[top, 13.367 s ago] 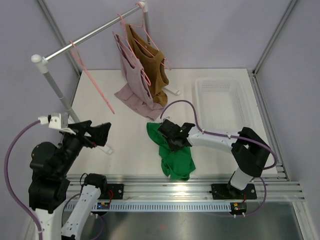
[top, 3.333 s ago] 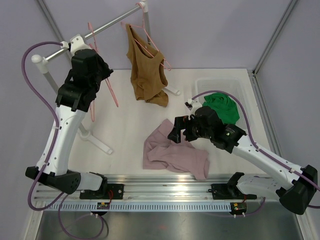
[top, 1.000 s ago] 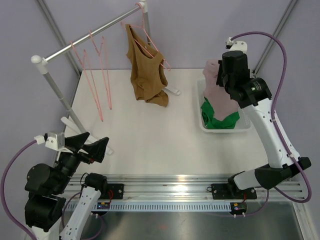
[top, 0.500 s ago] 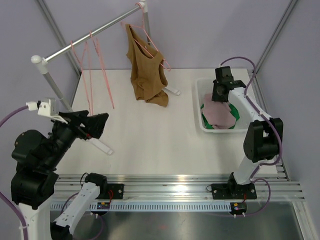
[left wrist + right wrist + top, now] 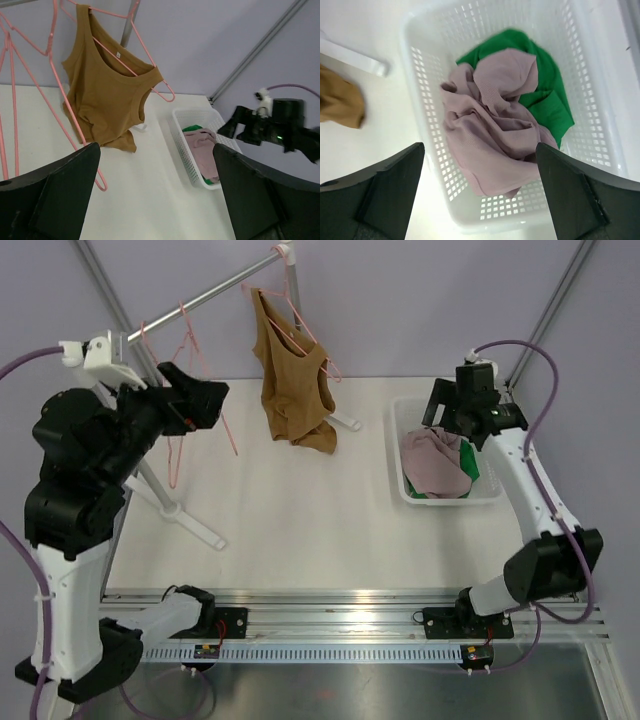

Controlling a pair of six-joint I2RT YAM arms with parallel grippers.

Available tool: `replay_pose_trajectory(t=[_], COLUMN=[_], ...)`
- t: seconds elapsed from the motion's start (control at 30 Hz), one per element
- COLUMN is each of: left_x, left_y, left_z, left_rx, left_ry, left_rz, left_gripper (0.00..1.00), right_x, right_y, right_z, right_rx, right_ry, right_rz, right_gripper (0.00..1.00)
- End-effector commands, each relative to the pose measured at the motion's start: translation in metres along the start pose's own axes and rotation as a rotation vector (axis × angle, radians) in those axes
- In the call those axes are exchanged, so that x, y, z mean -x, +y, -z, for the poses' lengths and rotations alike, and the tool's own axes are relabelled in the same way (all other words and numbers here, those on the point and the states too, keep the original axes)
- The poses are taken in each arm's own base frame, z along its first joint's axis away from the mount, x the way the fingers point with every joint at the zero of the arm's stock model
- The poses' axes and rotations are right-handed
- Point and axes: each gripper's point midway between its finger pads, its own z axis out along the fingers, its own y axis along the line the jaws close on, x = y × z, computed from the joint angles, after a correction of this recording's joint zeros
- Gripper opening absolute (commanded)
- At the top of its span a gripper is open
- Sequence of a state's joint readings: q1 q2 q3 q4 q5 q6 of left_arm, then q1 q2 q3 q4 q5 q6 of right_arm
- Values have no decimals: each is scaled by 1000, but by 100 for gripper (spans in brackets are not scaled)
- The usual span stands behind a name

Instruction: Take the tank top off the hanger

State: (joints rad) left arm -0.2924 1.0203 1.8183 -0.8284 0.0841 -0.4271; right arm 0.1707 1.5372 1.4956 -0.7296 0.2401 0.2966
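A brown tank top point(image 5: 296, 380) point(image 5: 107, 95) hangs on a pink hanger point(image 5: 303, 332) point(image 5: 145, 50) at the far end of the rail. My left gripper point(image 5: 200, 400) point(image 5: 156, 165) is open and empty. It is raised beside the empty hangers, to the left of the brown top and apart from it. Over the white basket point(image 5: 398, 430) point(image 5: 415, 75) my right gripper point(image 5: 452, 415) point(image 5: 480, 150) stands open with nothing in it. A pink tank top point(image 5: 432, 462) point(image 5: 490, 130) lies crumpled in the basket, over a green one point(image 5: 468, 462) point(image 5: 540, 75).
Two empty pink hangers point(image 5: 185, 390) point(image 5: 10, 75) hang on the metal rail point(image 5: 200, 300) near my left gripper. The rack's white foot point(image 5: 185, 520) runs across the table's left side. Frame posts stand at the back corners.
My right gripper opened and dropped the pink tank top into the basket, then lifted a little. My left arm rose from low at the front left up toward the rail.
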Motion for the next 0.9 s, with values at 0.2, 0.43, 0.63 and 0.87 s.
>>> replay_pose_trajectory(t=[0.2, 0.43, 0.63, 0.87], left_x=[13, -10, -24, -30], left_y=[-21, -23, -16, 2], left_z=[-105, -198, -257, -302], left_rx=[205, 333, 396, 473], left_ry=[-13, -67, -160, -250], left_rz=[-86, -86, -77, -96], left_gripper=[99, 99, 99, 97], right_x=[-1, -35, -53, -71], right_y=[24, 46, 54, 57], right_z=[126, 190, 217, 236], right_rx=[368, 668, 792, 883], right_ry=[-129, -159, -142, -124], right_rz=[-48, -92, -94, -84], right_gripper=[99, 100, 99, 99])
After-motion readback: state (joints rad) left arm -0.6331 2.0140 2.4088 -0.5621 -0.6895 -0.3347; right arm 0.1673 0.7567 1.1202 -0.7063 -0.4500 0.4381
